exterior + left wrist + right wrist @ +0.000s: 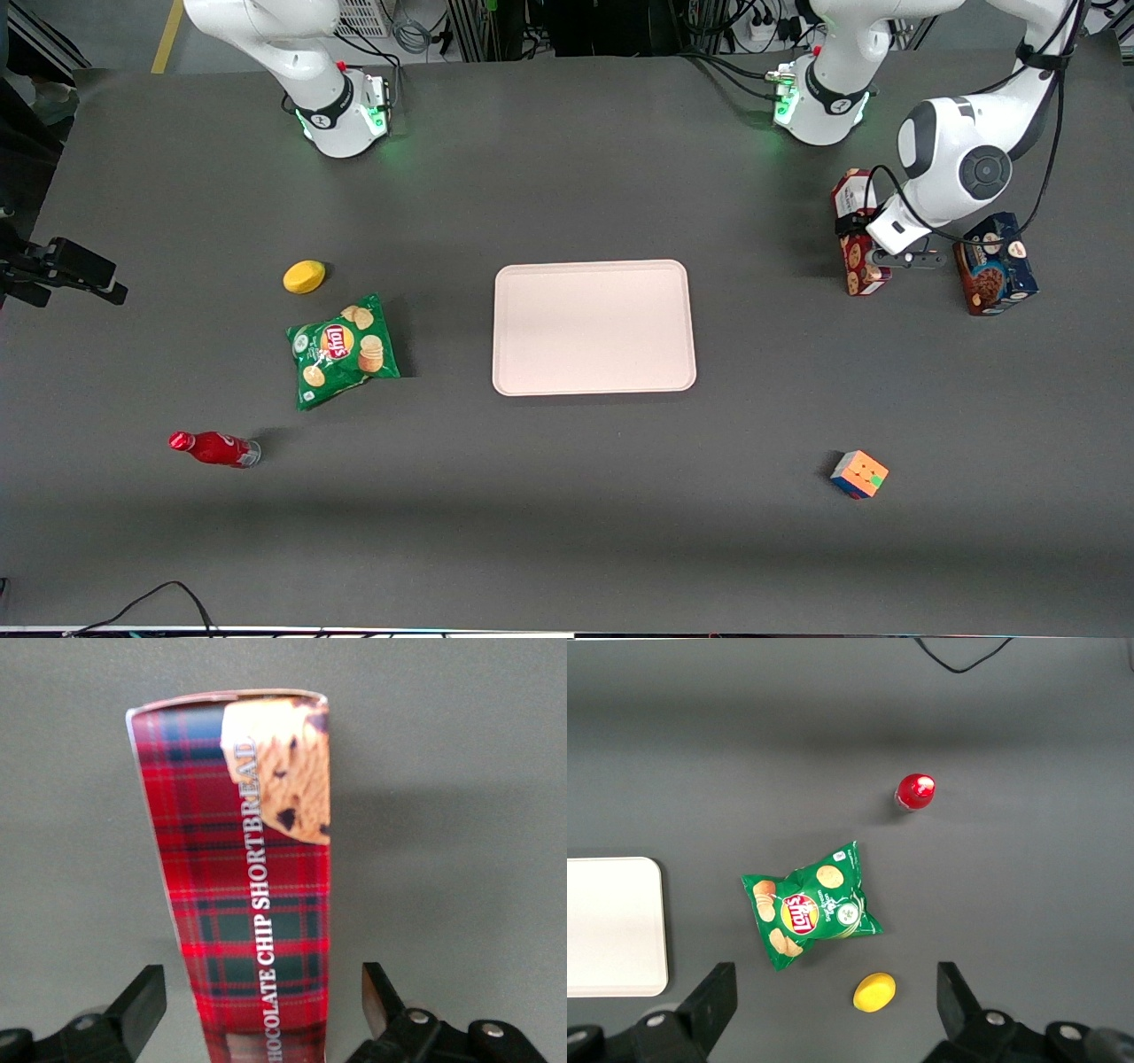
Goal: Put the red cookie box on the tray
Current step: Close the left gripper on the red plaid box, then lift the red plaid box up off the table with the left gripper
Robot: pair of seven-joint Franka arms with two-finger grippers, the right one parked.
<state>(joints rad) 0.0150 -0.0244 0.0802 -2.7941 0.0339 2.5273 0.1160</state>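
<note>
At the right of the front frame, well apart from the tray, we see our gripper with fingers spread astride the red cookie box, a light, stiff, slightly slick carton we judge best pinched across its narrow sides mid-length.

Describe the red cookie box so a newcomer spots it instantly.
Start from the tray mid-table and look toward the working arm's end. The red cookie box stands there between the open fingers of the gripper, beside a dark-blue cookie box. Only it is red tartan, lettered "Chocolate Chip Shortbread".
</note>
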